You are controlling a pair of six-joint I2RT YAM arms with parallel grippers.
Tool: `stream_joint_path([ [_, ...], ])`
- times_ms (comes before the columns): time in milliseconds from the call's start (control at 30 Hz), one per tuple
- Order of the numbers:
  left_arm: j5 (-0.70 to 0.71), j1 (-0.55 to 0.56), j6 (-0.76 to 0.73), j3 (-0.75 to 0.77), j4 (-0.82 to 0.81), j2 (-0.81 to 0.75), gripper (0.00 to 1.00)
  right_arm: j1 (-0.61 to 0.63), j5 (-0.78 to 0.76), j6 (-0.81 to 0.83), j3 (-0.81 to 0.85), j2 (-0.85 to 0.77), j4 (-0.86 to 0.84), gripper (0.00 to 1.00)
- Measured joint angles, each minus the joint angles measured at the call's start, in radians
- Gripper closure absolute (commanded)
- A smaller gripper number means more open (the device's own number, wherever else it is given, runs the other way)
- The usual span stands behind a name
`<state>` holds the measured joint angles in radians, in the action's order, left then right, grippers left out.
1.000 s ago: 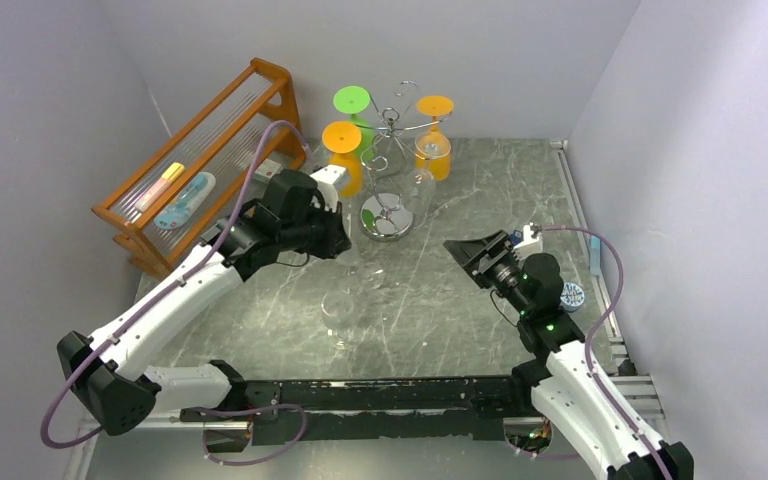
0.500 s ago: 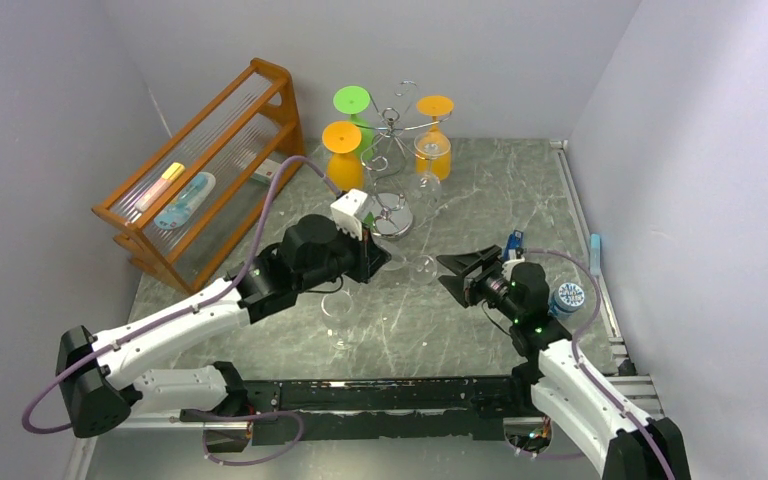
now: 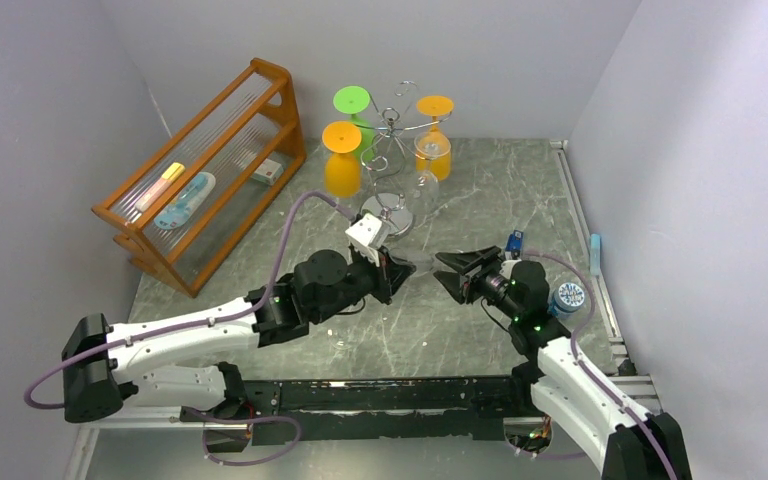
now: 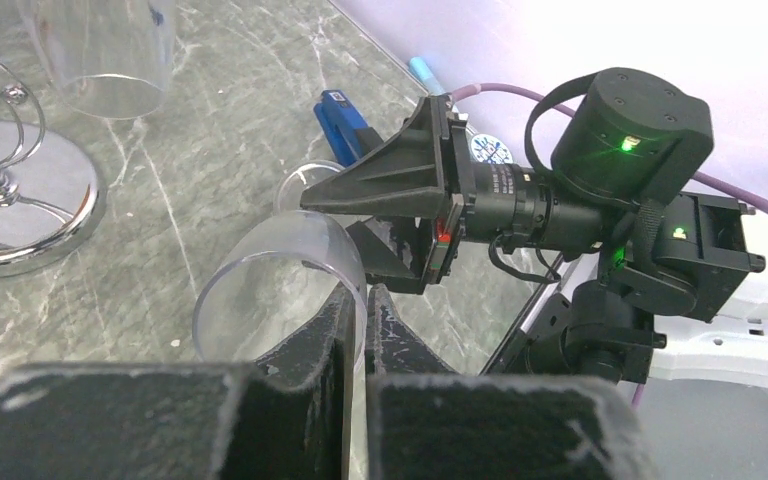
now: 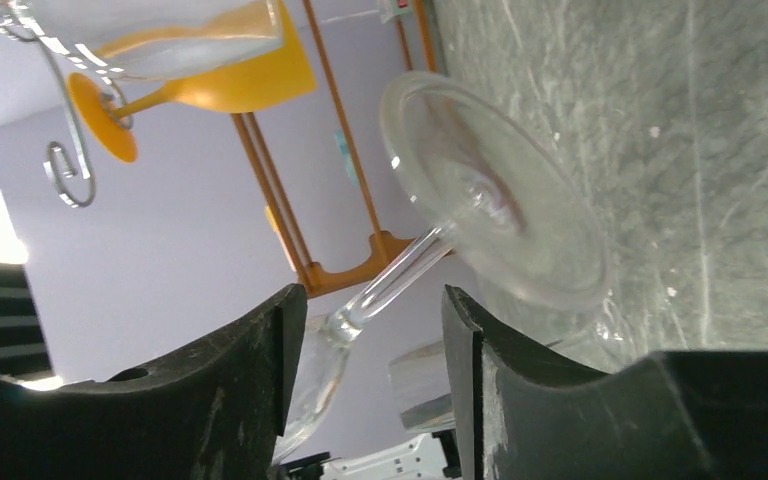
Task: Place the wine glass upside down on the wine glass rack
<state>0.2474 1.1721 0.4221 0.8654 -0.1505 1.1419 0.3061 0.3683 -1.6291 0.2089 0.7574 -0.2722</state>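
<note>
Pale lilac walls (image 3: 60,80) enclose a veined grey tabletop (image 3: 490,190) — orange shelf (image 3: 290,110) left.

Left end effector (image 4: 364,312) (wine glass (image 4: 272,268) in grip) nearer right end effector (image 3: 452,270).

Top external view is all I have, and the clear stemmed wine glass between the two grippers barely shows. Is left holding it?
Observer: Yes. The left wrist view shows the left gripper shut on the bowl rim of the clear stemmed wine glass.
Operator: Right?
Observer: The right wrist view shows the right gripper open. The stem runs through the gap between its fingers, unclamped.
Operator: Orientation?
Observer: It is tipped sideways, with the round foot toward the right wrist camera and the open mouth toward the left one.
</note>
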Motion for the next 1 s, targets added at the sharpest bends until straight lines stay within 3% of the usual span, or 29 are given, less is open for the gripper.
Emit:
stream_joint_path([
  [400, 0.051, 0.074, -0.109, -0.087, -0.166, 0.01, 0.95, 0.002, -0.069, -0.126, -0.055, -0.085, -0.043, 0.66],
  [800, 0.063, 0.099, -0.171, -0.145, -0.275, 0.031, 0.95, 0.002, -0.044, -0.172, -0.045, 0.0, -0.098, 0.69],
  [1000, 0.064, 0.108, -0.183, -0.164, -0.306, 0.031, 0.95, 0.003, -0.04, -0.188, -0.033, 0.013, -0.098, 0.87],
])
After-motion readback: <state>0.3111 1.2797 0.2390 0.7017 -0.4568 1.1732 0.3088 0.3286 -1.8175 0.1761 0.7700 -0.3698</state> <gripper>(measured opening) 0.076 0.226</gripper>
